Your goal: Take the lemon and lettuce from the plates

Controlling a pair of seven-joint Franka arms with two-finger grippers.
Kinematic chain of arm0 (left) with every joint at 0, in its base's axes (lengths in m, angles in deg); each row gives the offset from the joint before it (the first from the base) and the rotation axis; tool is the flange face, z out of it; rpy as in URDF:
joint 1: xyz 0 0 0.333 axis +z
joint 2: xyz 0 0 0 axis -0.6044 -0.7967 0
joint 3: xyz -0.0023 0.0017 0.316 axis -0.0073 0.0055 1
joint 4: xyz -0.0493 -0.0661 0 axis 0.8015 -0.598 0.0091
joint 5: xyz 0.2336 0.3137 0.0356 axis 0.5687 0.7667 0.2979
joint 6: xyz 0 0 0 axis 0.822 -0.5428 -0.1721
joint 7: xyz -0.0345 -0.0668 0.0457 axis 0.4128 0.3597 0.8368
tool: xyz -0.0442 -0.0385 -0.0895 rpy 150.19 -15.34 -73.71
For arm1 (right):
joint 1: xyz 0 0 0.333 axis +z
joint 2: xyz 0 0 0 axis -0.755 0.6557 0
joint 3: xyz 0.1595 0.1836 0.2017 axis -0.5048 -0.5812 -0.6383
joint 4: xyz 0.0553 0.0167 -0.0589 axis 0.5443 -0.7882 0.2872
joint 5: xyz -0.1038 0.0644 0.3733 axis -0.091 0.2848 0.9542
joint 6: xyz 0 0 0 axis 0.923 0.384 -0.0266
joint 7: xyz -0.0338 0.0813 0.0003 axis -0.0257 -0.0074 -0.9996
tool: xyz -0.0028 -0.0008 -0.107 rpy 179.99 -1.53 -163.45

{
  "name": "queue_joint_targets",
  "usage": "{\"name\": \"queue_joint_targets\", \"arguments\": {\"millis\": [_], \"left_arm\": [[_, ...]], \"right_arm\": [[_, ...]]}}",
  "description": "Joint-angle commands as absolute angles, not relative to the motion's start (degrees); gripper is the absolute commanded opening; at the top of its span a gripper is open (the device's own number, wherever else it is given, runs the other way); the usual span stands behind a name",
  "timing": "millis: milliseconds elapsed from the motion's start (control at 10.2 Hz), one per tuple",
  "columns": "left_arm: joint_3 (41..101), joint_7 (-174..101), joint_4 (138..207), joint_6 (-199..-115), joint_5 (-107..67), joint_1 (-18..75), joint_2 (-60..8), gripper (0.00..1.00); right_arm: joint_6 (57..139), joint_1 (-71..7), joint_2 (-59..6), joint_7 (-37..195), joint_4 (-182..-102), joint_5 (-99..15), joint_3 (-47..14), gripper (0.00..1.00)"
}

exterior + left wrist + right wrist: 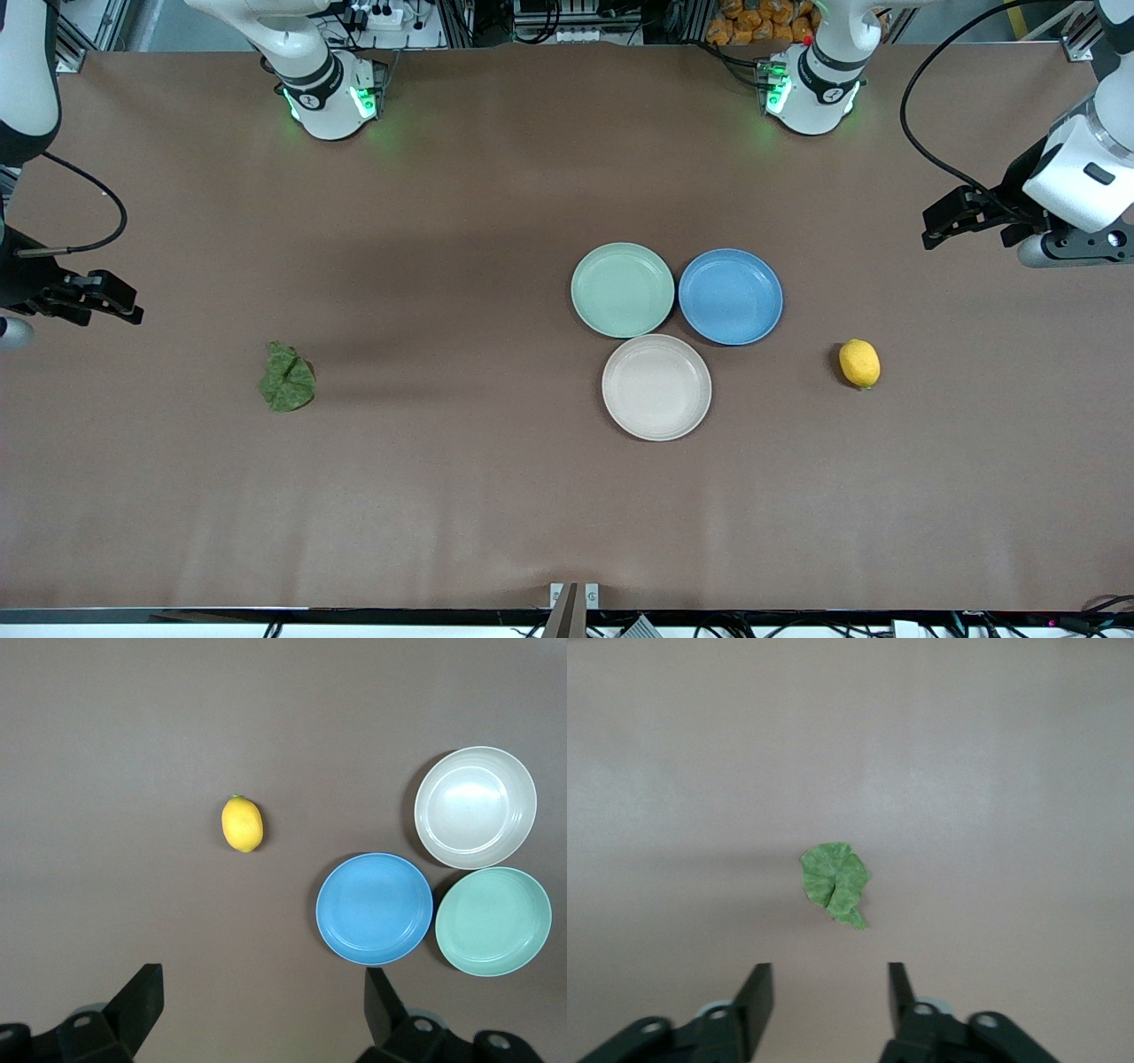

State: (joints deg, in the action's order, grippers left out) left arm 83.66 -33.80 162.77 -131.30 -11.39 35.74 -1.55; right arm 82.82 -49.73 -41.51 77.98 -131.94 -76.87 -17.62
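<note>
The lemon (859,363) lies on the bare table toward the left arm's end, beside the blue plate; it also shows in the left wrist view (242,824). The lettuce (286,378) lies on the bare table toward the right arm's end and shows in the right wrist view (834,883). The mint green plate (623,290) and the beige-cream plate (656,387) stand empty mid-table. My left gripper (941,218) is open and empty, up in the air at the table's end (263,1001). My right gripper (115,297) is open and empty, up at its end (830,997).
An empty blue plate (730,296) sits beside the mint and cream plates (376,907). The mint plate (493,920) and cream plate (476,806) show in the left wrist view. Brown table cover (443,487) spreads around them.
</note>
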Motion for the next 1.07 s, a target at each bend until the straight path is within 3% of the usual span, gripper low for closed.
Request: {"name": "queue_joint_targets", "arguments": {"millis": [0, 390, 683, 878, 976], "left_arm": [[83.83, -35.14, 161.26, -129.94, -12.25, 35.96, -2.02, 1.0], [84.0, -35.41, 161.17, -131.95, -11.99, 36.05, -2.02, 1.0], [84.0, -35.41, 161.17, -133.28, -10.85, 36.05, -2.11, 1.0], [83.83, -35.41, 161.17, -133.36, -10.85, 35.96, -2.11, 1.0], [83.83, -35.41, 161.17, -133.36, -10.76, 35.96, -2.11, 1.0]], "right_arm": [[81.11, -51.05, -41.63, 76.75, -130.68, -76.81, -18.48, 0.02], [80.66, -51.05, -41.81, 76.84, -130.58, -76.73, -18.57, 0.0], [79.96, -51.05, -41.63, 77.1, -130.23, -76.73, -18.65, 0.58], [78.3, -51.05, -41.54, 77.54, -130.32, -76.73, -18.65, 0.81], [78.03, -51.13, -41.63, 77.54, -130.32, -76.55, -18.65, 0.84]]}}
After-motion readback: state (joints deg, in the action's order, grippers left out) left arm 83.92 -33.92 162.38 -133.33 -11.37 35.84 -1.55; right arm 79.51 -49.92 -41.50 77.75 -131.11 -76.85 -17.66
